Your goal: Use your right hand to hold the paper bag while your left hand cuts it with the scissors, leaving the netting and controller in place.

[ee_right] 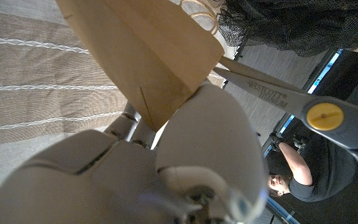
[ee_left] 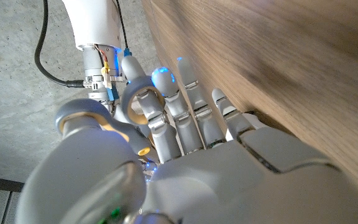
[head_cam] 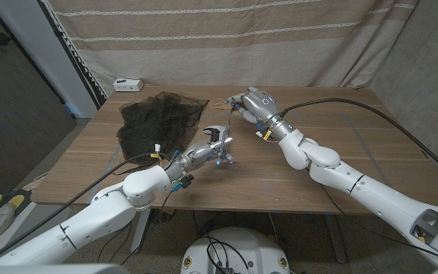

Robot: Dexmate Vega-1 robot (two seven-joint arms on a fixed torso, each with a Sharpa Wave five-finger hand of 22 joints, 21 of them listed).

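Paper bag [ee_right: 148,56] is pinched by the fingers of the right hand [head_cam: 253,103], lifted above the tabletop [head_cam: 371,144] around 12 o'clock. Scissors [ee_right: 278,96] are seen in the right wrist view, with a blade touching the bag's edge. The left hand holds them. Left hand [head_cam: 219,143] is placed near 6 o'clock, fingers [ee_left: 194,118] side by side; its grip is on the scissors. Netting [head_cam: 154,122] is spread at 10 o'clock, controller [head_cam: 128,84] at 11 o'clock. Risks: the bag could be torn or pulled loose if the blades are closed at an angle, and the netting could be snagged if the left arm is swung wide.
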